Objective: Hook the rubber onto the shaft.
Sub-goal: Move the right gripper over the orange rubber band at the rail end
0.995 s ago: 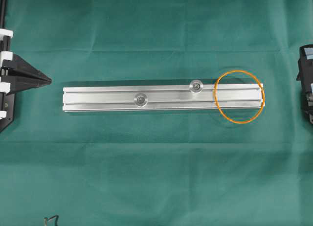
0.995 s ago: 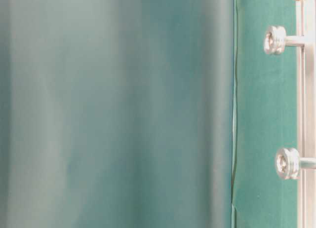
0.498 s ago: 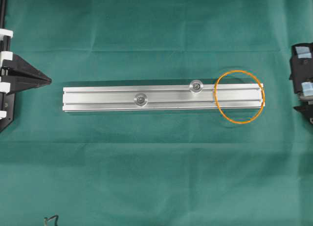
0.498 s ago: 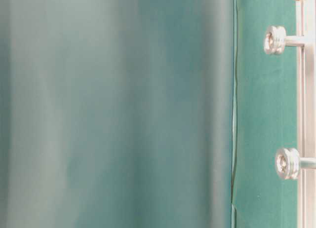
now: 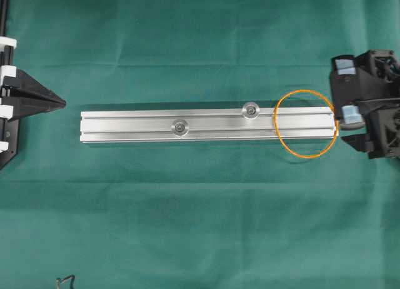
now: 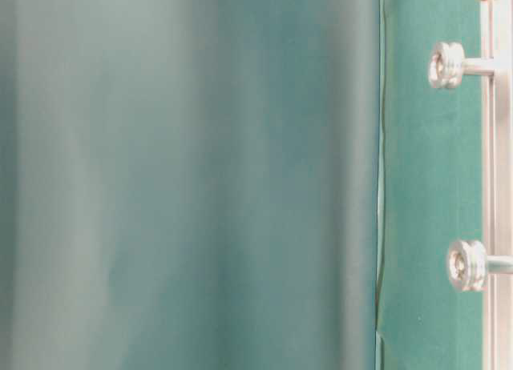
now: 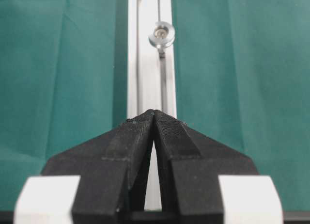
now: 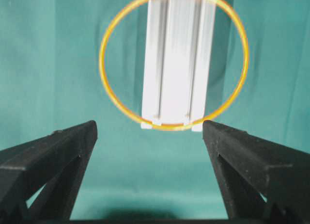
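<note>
Right gripper (image 8: 150, 129) spread fully wide, grasping nothing, stationed just beyond the rail (image 5: 206, 126) end. Left gripper (image 7: 154, 118) clenched tip to tip, empty, well apart from the opposite rail end. Orange rubber (image 5: 305, 124) lying draped across the right rail end, clear of both shafts (image 5: 250, 110). Shaft profiles seen only at table level; band there cropped.

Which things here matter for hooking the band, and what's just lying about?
Job: rubber band; two shafts on the aluminium rail; open right gripper, nearest the band; shut left gripper.

Lying about: green cloth; small dark wire at its edge.
</note>
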You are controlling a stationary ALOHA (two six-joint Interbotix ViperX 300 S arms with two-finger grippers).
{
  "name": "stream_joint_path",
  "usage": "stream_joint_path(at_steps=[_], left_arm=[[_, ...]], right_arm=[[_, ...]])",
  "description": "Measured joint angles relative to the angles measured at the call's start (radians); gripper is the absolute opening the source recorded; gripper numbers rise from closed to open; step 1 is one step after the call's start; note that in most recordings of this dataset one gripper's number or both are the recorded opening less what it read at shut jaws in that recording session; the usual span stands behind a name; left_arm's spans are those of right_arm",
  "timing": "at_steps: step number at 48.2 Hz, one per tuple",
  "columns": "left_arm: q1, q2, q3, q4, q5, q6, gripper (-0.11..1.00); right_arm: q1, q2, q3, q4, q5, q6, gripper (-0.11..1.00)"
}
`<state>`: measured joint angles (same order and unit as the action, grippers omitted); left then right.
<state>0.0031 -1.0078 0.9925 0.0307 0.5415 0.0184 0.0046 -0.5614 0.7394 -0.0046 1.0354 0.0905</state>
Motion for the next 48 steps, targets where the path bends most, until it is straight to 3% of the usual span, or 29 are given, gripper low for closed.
stream_joint_path(at_steps=[48], left_arm=[[0.002, 0.0, 0.0, -0.002, 0.003, 0.0, 0.02]], right_arm=[[0.005, 0.043, -0.02, 0.009, -0.031, 0.0, 1.0]])
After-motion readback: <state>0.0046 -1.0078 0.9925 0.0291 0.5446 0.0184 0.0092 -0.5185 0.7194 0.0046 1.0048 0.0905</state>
